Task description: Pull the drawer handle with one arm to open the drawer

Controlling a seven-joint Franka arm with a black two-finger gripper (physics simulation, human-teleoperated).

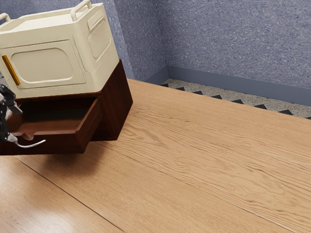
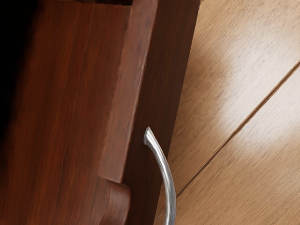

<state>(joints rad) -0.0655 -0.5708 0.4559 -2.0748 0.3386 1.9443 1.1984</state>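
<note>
Exterior view: drawer (image 1: pixel 53 146) stands pulled out of its dark wooden cabinet (image 1: pixel 120 99)

Open at its top, the drawer shows its dark inside between the front panel and the cabinet. On the outer face of its front is the curved silver handle (image 1: pixel 34 144), one end joined to the panel just beside a rounded notch (image 2: pixel 116 201) in the drawer's upper edge. The wrist view looks down on the drawer's front and the handle bowing away from it.

Close by the drawer's front, partly cut off, is the claw (image 1: pixel 6 101). Whether it is released, clenched or grasping the handle, I cannot tell.

Above the drawer, on top of the cabinet, sits a cream box (image 1: pixel 41 65) with an orange-yellow bar (image 1: pixel 10 70) on its front and raised rails on top. Below the drawer spreads the light wooden desk (image 1: pixel 194 155). Beyond the drawer and cabinet rise speckled blue walls (image 1: pixel 233 43), above a floor (image 1: pixel 235 101) patterned with dark triangles.
</note>
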